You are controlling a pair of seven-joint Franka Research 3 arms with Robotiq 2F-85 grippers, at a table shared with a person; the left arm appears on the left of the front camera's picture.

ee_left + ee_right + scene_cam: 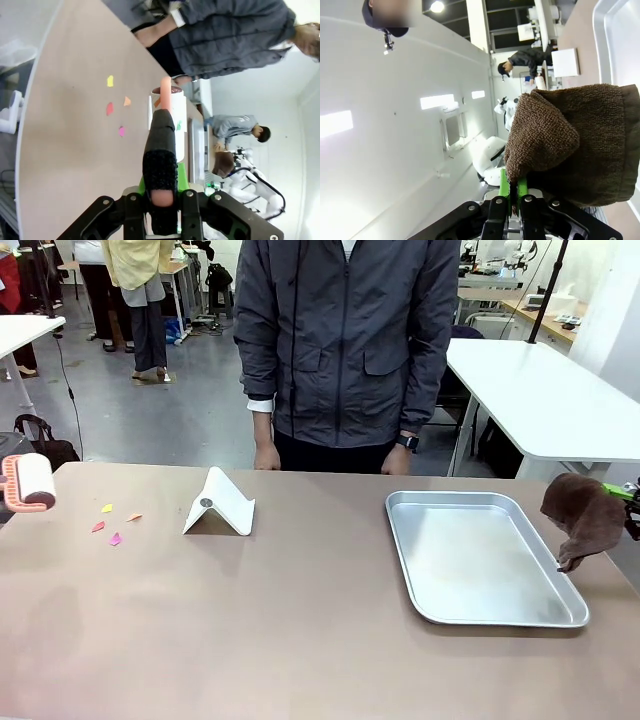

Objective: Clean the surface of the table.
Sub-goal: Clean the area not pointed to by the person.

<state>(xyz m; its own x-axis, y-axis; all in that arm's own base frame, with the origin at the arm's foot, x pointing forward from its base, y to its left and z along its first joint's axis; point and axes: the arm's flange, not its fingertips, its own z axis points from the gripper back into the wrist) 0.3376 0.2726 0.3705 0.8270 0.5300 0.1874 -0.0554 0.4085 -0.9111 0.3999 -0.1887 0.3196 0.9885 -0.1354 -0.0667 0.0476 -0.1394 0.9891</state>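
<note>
Front view, what takes up the most room from where you stand?

That brownish-tan surface (300, 650). It runs the whole width, from the near edge to the far edge, where a person (345, 340) in a dark jacket stands with both hands down.

And on it?

A shiny metal tray (470, 560) lies to the right. Just off its far right corner hangs a brown cloth (585, 520), pinched between the pressed-together pads of the right end effector (512, 195). I can't tell whether the cloth's tip touches anything. Left of centre stands a white folded stand (222, 502).

What about the left arm?

The left end effector (162, 197) is clamped on the handle of a lint roller (30, 483), at the left edge toward the far side. Smallest of all, four coloured paper scraps (115, 538) lie on the surface between the roller and the stand.
</note>
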